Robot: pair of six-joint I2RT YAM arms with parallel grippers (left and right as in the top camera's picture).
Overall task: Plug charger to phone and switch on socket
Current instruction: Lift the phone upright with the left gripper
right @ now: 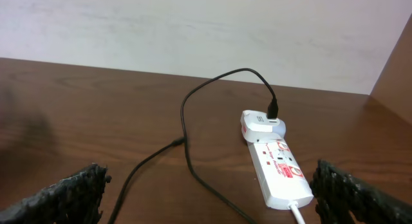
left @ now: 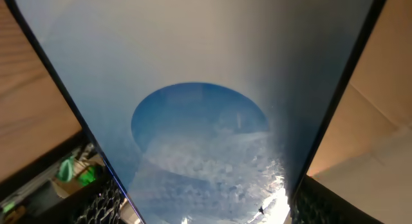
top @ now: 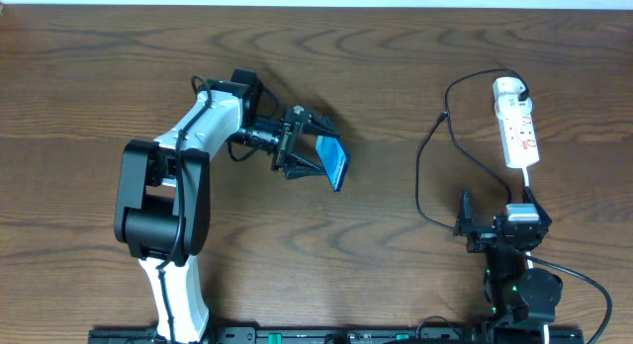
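At the left gripper [top: 315, 151]: its fingers are clamping the phone [top: 334, 163] by the edges, holding it tilted and seemingly raised off the table [top: 99, 67], left of centre, blue screen showing.
Right gripper [right: 209, 179]: its fingers are standing wide apart and gripping nothing, and it is held well up at the table's near right, facing the socket.
Socket [top: 516, 127]: it is lying flat at the far right, well apart from the phone, with a white adapter [top: 508, 87] sitting in its far end.
Charger [top: 420, 176]: its black cable is running from the adapter in a loose loop over the wood. The plug tip [top: 442, 117] is lying free on the table just left of the socket, touching neither gripper.
Step in hand: the phone is being held out for plugging, and the charger is not yet picked up, so the task is looking early.
Next move: the right gripper is likely needing to close just behind the plug tip and carry it to the phone's port, with careful lining-up. The switch is coming after that.
Hard to make out: the phone's port is not showing in any view. The screen is filling the left wrist view, with wood, clutter and cardboard at the sides and the mesh pads [left: 109, 205] peeking in at the bottom corners. The red switch marks [right: 283, 166] are too small for telling on from off. Part of the cable is passing under the right arm.
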